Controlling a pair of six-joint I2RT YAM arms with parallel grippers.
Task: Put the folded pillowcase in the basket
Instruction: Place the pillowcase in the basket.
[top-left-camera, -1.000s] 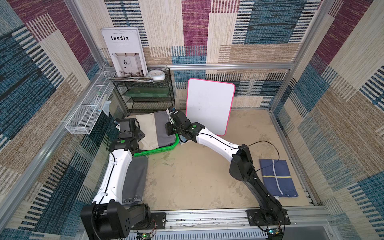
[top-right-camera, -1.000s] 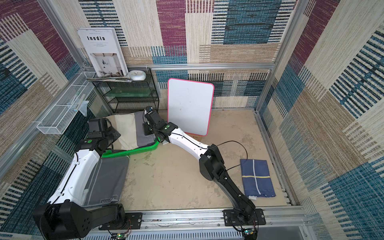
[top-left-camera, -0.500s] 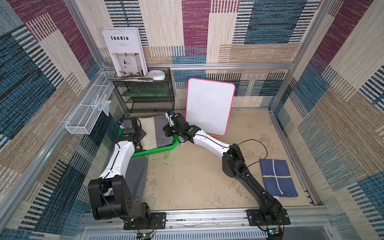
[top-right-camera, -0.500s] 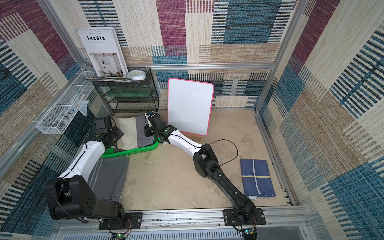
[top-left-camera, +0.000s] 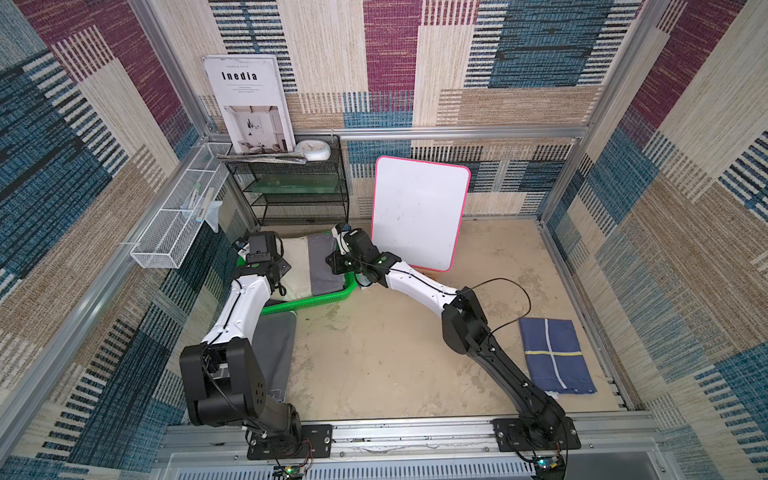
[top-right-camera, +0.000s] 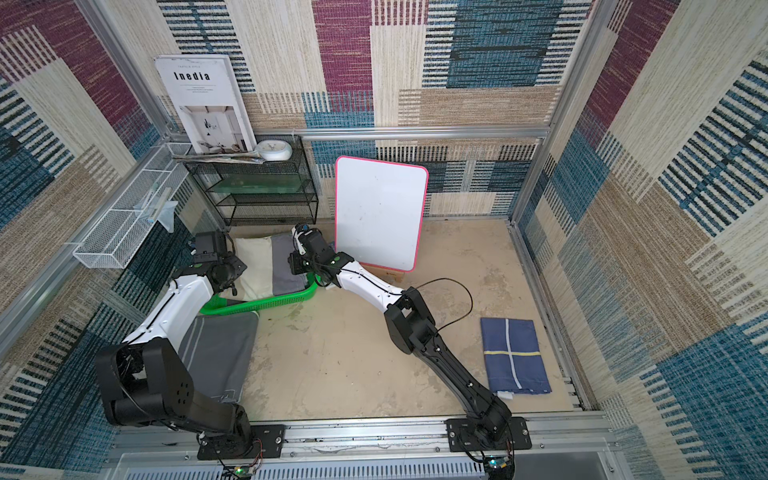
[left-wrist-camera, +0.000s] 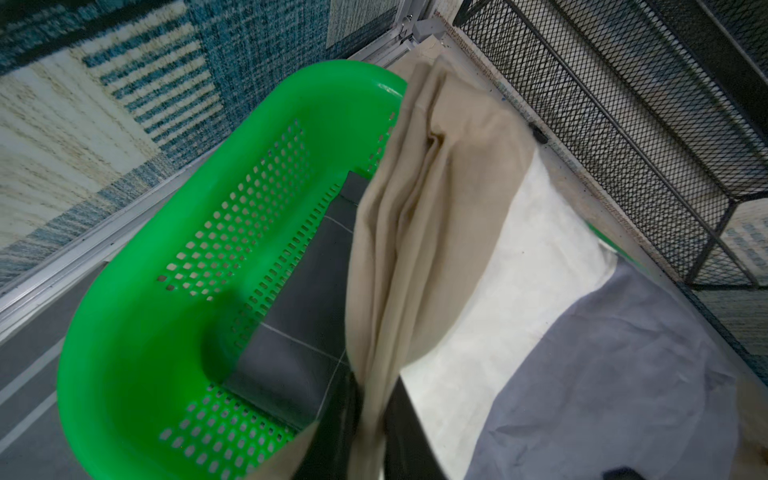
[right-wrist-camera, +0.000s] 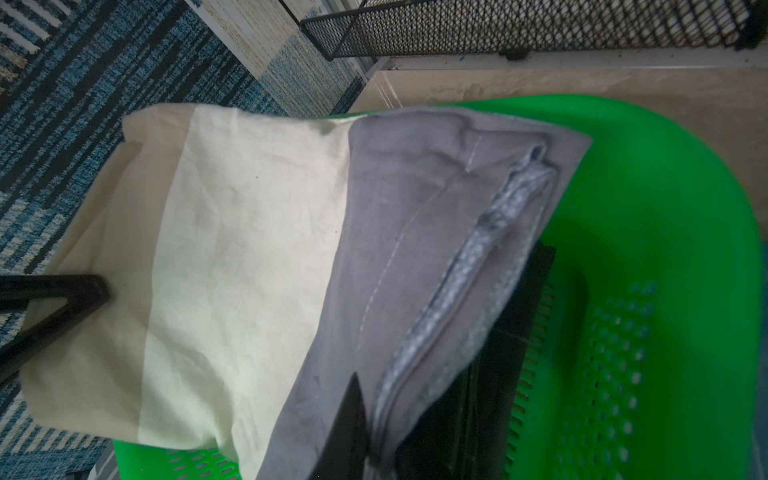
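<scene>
my left gripper (left-wrist-camera: 370, 438) pinches the beige edge of the pillowcase (top-left-camera: 300, 266), which sags across the basket (top-left-camera: 316, 300); my right gripper (right-wrist-camera: 380, 444) pinches its grey hem. if one side lets go late, i judge the fold could drag open or hang over the rim.

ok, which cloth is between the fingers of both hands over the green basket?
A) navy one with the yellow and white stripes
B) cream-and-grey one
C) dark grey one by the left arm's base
B: the wrist views show the cream-and-grey pillowcase between the fingers of the left hand and the right hand, over the basket; the navy cloth and the dark grey cloth lie flat on the floor.
</scene>
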